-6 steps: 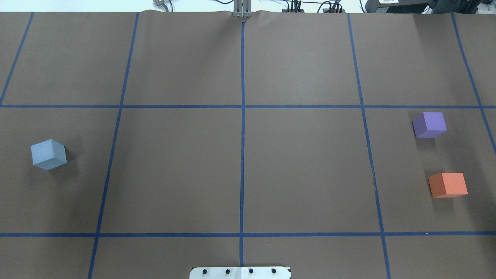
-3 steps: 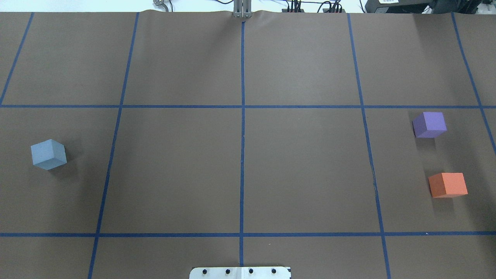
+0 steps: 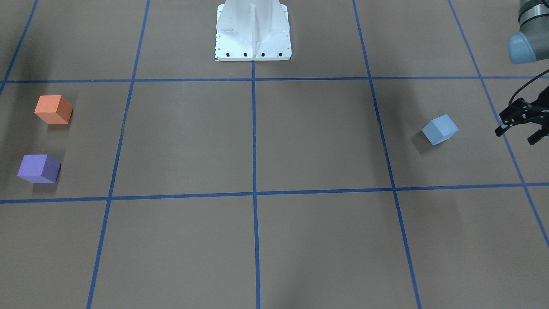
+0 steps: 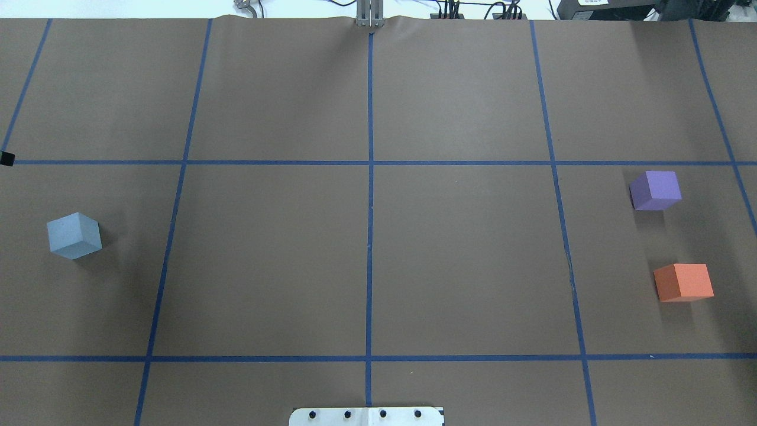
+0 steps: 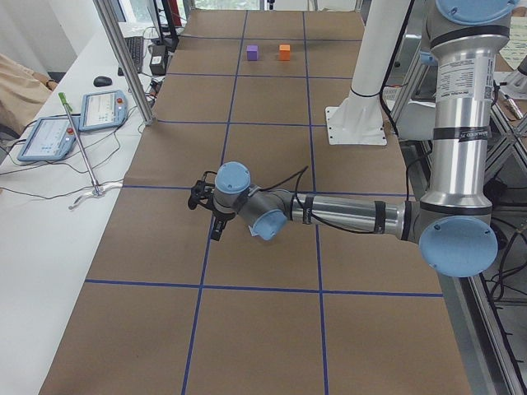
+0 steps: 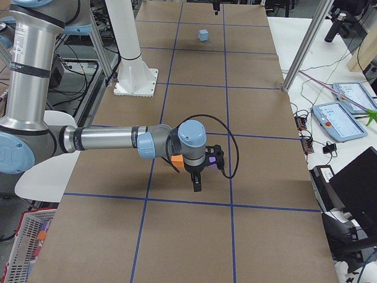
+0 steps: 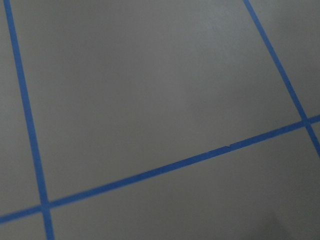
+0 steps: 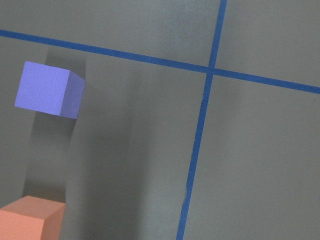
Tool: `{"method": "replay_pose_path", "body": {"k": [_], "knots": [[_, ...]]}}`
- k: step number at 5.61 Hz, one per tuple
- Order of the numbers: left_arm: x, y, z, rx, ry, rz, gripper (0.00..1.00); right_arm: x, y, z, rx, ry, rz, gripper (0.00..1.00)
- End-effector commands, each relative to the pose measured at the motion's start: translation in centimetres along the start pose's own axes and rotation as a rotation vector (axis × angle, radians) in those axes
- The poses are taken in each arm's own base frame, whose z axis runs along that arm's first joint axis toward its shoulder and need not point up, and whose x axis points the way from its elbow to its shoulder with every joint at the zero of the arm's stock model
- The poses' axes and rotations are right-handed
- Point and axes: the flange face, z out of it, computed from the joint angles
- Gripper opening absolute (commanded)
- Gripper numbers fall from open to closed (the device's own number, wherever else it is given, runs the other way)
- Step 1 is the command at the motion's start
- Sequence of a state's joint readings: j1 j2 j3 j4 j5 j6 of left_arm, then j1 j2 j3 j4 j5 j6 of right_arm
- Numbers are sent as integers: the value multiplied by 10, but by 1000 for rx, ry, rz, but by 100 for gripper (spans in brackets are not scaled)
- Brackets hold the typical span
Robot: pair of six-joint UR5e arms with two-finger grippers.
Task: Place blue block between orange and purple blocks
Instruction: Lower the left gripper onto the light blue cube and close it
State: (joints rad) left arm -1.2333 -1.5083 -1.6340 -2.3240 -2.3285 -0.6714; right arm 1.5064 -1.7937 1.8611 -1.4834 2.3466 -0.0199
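Left claw [image 3: 517, 134]: spread wide, empty, near the blue block [image 4: 74, 235] at the left end of the worktop [image 4: 266, 266]. Block sits turned cornerwise, so square the claw to two flat faces before closing. Far right: purple block [image 4: 655, 190], orange block [image 4: 683, 282], gap open. Right claw [image 6: 197, 187] near them, spread wide

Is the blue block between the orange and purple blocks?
No, the blue block sits alone on the robot's left, far from the purple block and orange block.

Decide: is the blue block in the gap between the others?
Out: the blue block sits far from the orange block and the purple block.
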Motion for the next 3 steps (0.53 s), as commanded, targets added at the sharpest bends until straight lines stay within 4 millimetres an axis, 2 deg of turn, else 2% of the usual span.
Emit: {"method": "replay_pose_path", "body": {"k": [1,2,3], "knots": [[29,36,38,12,14,-245,100,2,2,2,-4,1,3,100],[70,54,70,26,-13,-306,100,2,2,2,-4,3,3,100],[74,80,90,11,-56,-311,100,1,1,1,-2,3,-1,100]]}}
